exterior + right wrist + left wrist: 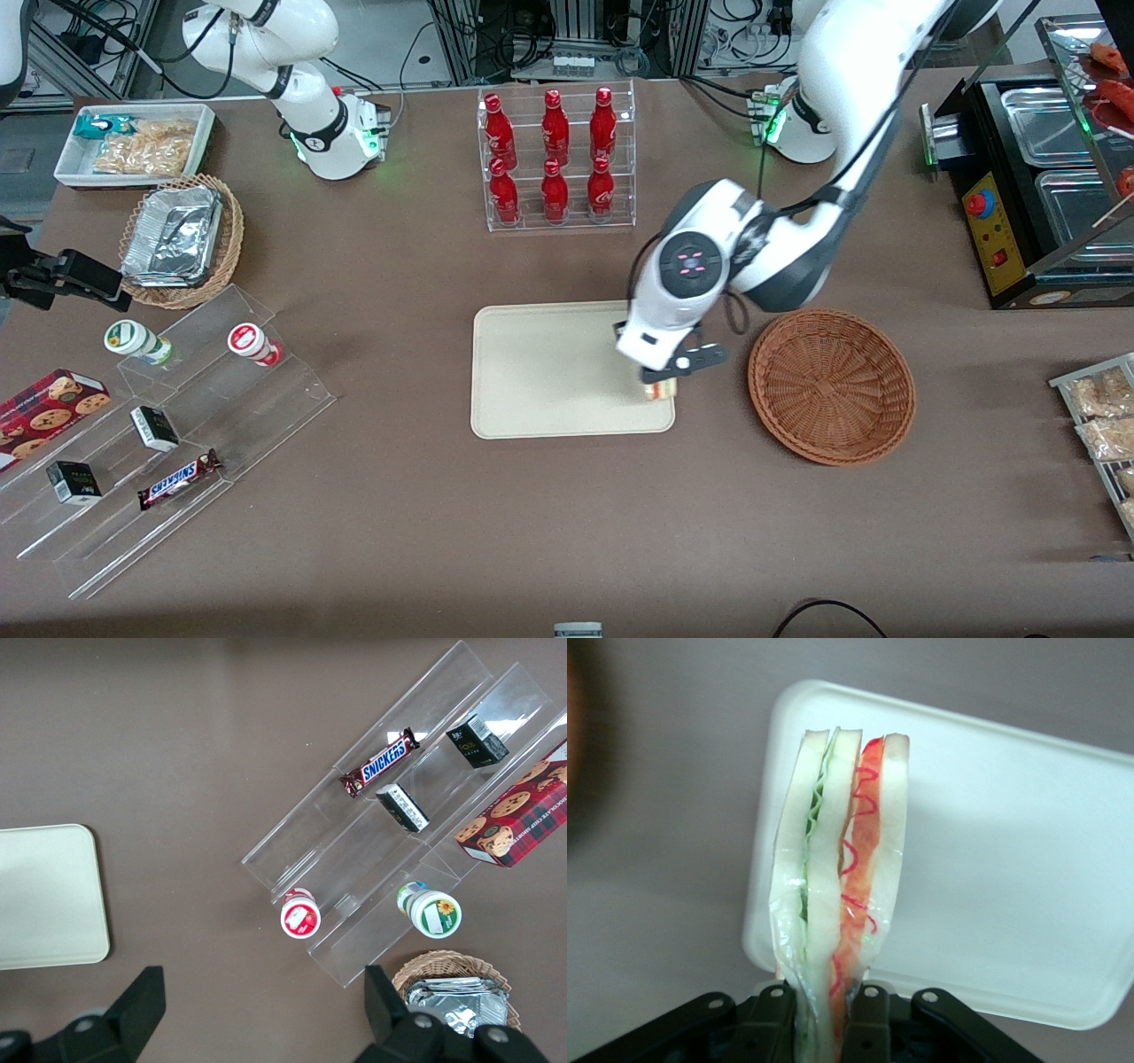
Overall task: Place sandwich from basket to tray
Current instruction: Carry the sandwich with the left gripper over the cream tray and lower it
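The hand (pixel 663 383) hangs over the tray's (pixel 549 372) corner nearest the basket (pixel 831 385), pinching the sandwich (pixel 837 877) edge-on, its length pointing away from the fingers.

The sandwich (pixel 837 868) clamped in the black pincer (pixel 824 1014) shows white bread layers, a thin green seam and a red-orange band with squiggly red lines. Under it, the tray (pixel 549 368) is plain cream-beige. Beside the pincer, the round basket (pixel 831 385) is reddish-brown woven wicker with ringed weave. The counter (pixel 443 514) is flat brown. Farther from the front camera than the pincer, the bottles (pixel 554 151) in a clear rack are bright red.
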